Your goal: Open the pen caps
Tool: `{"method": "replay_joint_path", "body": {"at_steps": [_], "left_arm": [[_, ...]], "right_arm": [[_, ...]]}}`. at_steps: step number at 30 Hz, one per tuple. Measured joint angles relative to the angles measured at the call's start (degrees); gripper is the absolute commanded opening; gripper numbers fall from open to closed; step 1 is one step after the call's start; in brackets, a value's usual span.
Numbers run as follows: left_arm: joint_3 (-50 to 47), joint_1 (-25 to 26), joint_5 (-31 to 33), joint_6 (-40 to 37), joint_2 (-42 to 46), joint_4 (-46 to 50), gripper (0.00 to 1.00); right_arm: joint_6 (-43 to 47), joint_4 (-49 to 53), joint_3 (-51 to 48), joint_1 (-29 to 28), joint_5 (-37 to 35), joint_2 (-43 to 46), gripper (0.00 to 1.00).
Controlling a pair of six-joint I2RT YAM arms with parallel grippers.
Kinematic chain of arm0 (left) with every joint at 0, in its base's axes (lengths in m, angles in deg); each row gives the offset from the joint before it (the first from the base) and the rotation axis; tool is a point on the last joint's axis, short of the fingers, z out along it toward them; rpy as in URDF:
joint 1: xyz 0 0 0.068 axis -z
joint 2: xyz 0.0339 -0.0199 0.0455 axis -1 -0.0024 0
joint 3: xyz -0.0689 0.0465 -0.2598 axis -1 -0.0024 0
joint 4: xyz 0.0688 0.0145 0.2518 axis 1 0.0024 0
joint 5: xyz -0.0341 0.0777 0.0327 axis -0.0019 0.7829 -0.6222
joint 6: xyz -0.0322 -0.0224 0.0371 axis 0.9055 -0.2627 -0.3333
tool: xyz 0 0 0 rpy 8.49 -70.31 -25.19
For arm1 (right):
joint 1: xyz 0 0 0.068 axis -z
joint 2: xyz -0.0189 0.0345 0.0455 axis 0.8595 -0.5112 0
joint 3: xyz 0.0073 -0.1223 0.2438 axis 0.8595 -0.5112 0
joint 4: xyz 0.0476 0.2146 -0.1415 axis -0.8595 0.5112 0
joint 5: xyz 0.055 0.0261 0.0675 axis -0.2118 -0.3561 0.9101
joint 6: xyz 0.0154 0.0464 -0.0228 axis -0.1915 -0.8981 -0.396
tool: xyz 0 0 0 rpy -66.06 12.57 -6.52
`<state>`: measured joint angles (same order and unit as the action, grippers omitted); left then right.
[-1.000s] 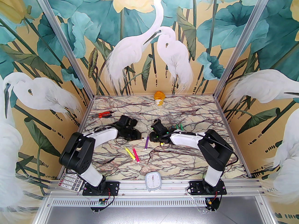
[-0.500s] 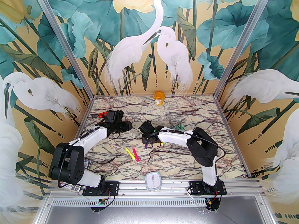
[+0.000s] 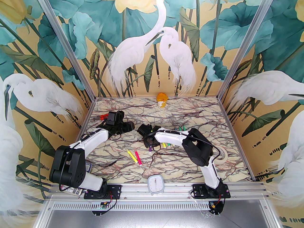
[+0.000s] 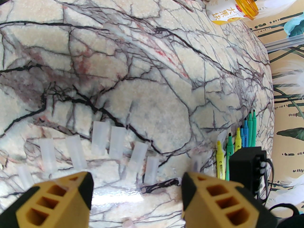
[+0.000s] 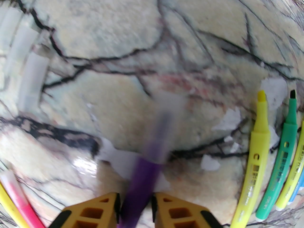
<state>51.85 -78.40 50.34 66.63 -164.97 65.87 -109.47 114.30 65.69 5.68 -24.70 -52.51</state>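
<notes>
Now my right gripper (image 5: 135, 196) is pinching the purple pen (image 5: 146, 168), cap (image 5: 166, 121) pointing far. My left gripper (image 4: 137, 180) is hovering far-left, spread and empty.

My left arm (image 3: 95, 139) and right arm (image 3: 171, 138): white shells, black joints.
Black cables run along both; the fingers (image 4: 54, 198) I see are mustard-yellow, hollow-celled, with black inner pads.

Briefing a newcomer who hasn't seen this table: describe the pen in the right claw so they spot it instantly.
On the marble table, find the right claw near the middle. It pinches the purple pen, the only purple one: a yellow pen and pink pen lie to its left, an uncapped yellow marker and green marker to its right.
</notes>
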Motion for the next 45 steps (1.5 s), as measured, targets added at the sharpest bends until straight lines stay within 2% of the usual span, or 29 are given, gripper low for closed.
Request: {"method": "replay_joint_path", "body": {"at_steps": [16, 24, 32, 45], "left_arm": [[-0.9, -0.3, -0.7, -0.6, 1.8, 0.0, 0.66], [-1.2, -0.3, -2.2, -1.2, 2.6, 0.0, 0.66], [-2.6, -0.3, -9.4, -1.0, 2.6, -1.8, 0.66], [-5.7, 1.0, -26.9, 2.9, 1.4, -12.9, 0.66]], "right_arm": [[8.7, 4.6, 0.6, 1.3, 1.8, 0.0, 0.24], [11.2, 5.7, 1.6, 2.3, 3.1, -0.5, 0.17], [12.3, 1.1, -5.5, 2.7, 3.1, 4.3, 0.14], [13.9, -8.3, -17.2, 3.3, 3.2, 19.5, 0.12]]}}
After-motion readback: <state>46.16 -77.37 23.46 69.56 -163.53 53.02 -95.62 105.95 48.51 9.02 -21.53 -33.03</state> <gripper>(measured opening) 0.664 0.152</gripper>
